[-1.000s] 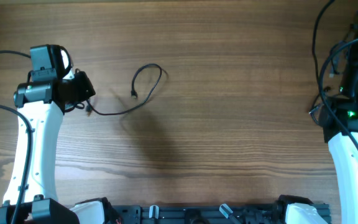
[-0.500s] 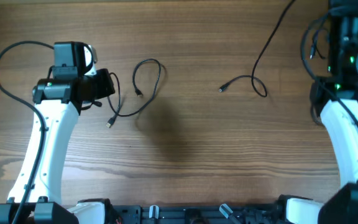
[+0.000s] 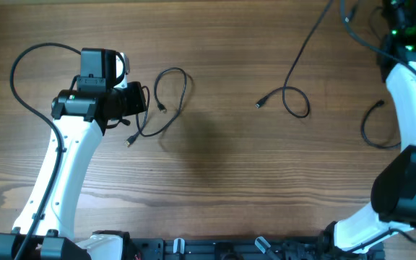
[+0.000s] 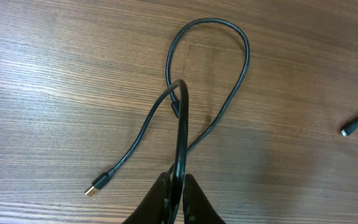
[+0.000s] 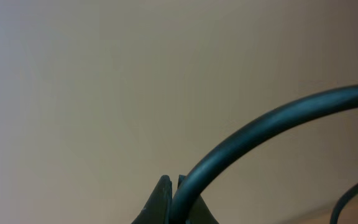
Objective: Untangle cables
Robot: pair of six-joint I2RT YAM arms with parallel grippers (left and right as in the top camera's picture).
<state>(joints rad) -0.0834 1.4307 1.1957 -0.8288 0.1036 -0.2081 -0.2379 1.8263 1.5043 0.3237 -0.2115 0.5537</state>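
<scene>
The left end effector [image 4: 176, 190] is pinched tight on the left cable [image 4: 181, 134], whose loop and gold-tipped plug [image 4: 96, 188] lie on the wooden surface [image 4: 42, 74]. The right end effector [image 5: 174, 198] is clamped on the right cable [image 3: 307, 45]. That cable's free end curls on the surface, well apart from the left cable.

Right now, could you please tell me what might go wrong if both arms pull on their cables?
1. The left end effector grips a cable that crosses its own loop; pulling might cinch a knot.
2. The right end effector holds the other cable, whose small coil could tighten.
</scene>
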